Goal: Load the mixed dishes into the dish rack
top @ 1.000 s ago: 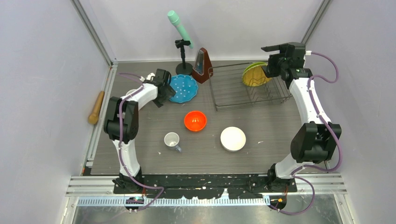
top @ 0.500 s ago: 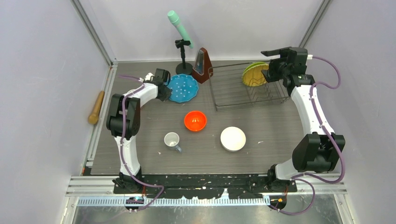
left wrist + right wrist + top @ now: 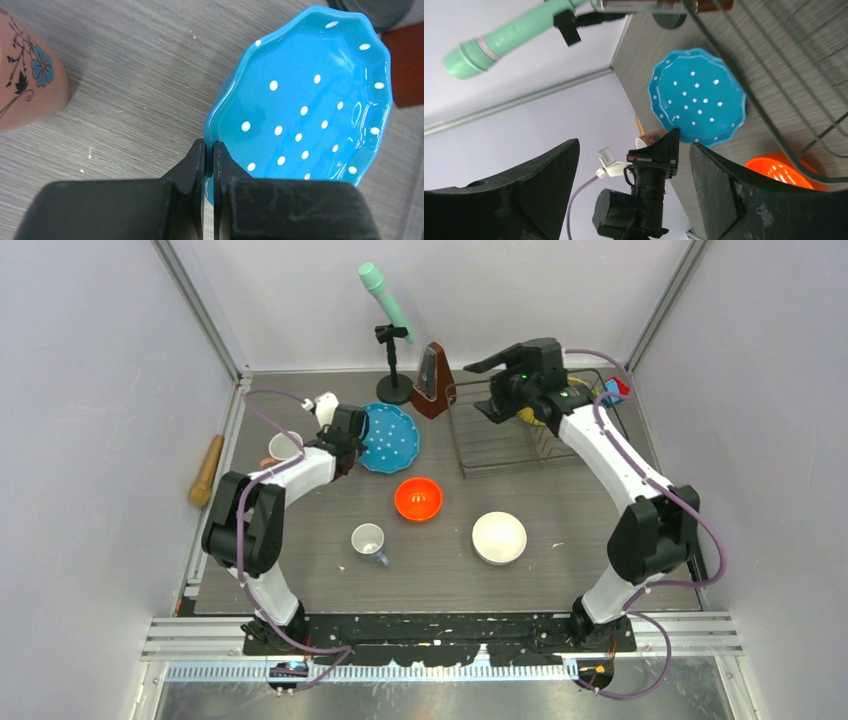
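the left gripper (image 3: 210,150) is pinching the near rim of the blue scalloped plate with white dots (image 3: 310,105), its black jaws standing almost together with only the plate's edge between them. the plate is lying on the grey wood-grain table (image 3: 135,65) at the back left, and its gripped edge is looking slightly tipped up. it is sitting to the left of the dark thin-wire dish rack (image 3: 495,440), apart from it, with the brown metronome (image 3: 433,380) between them at the back. the pink flowered mug (image 3: 25,75) is standing near the plate's left side. the right gripper (image 3: 634,145) is hovering over the rack's back left part, its jaws spread wide with nothing between them. the orange bowl (image 3: 418,498), white bowl (image 3: 499,537) and small white cup (image 3: 368,540) are resting on the table in front of the rack.
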`<action>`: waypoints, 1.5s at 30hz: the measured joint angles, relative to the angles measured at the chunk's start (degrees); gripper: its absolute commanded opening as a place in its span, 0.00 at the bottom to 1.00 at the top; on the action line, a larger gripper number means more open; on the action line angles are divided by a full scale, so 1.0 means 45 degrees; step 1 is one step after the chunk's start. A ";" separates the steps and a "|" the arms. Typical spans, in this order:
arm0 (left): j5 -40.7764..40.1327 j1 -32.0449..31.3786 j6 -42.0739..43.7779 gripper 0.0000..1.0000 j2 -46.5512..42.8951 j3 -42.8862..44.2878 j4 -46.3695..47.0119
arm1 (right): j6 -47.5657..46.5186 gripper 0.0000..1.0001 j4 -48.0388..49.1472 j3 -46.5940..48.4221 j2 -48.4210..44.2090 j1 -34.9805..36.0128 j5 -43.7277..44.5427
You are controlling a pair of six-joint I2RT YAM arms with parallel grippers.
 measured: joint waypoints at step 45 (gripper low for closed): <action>0.0821 -0.3565 1.3595 0.00 -0.0253 -0.5566 1.6538 | 0.1948 0.74 -0.1054 0.4085 0.5236 0.2482 -0.0534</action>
